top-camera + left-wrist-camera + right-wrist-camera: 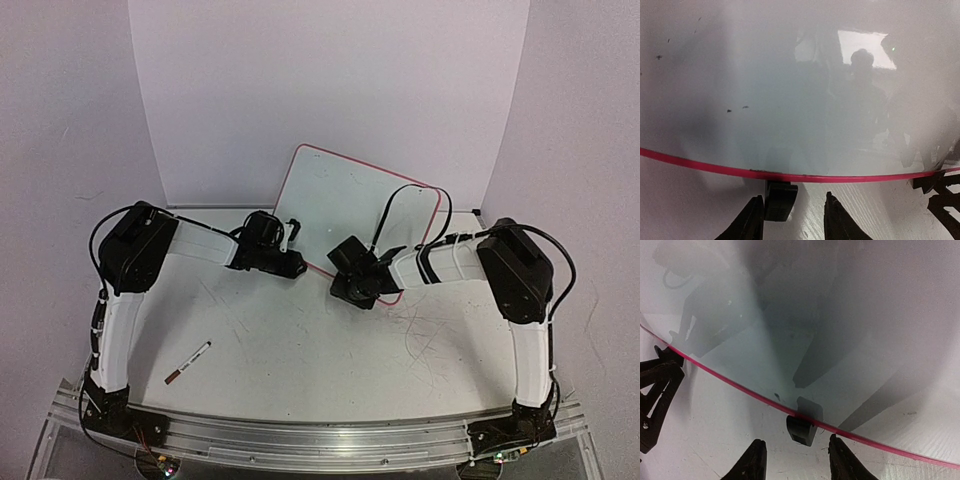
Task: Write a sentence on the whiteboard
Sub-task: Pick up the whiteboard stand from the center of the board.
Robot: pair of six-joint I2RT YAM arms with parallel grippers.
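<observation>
By the whiteboard (345,200), left end effector (796,207), right end effector (796,441), spread astride clip feet (780,200).

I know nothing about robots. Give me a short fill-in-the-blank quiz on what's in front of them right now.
1. The marker lies on the table, nearest the base of the ___ arm.
2. The whiteboard has small clip feet coloured ___.
3. Counting the left tool and the right tool, ___ tools face the whiteboard.
Missing words: left; black; two.

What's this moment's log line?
whiteboard blank; left gripper open at left clip foot; right gripper open at right clip foot; marker on table
</observation>
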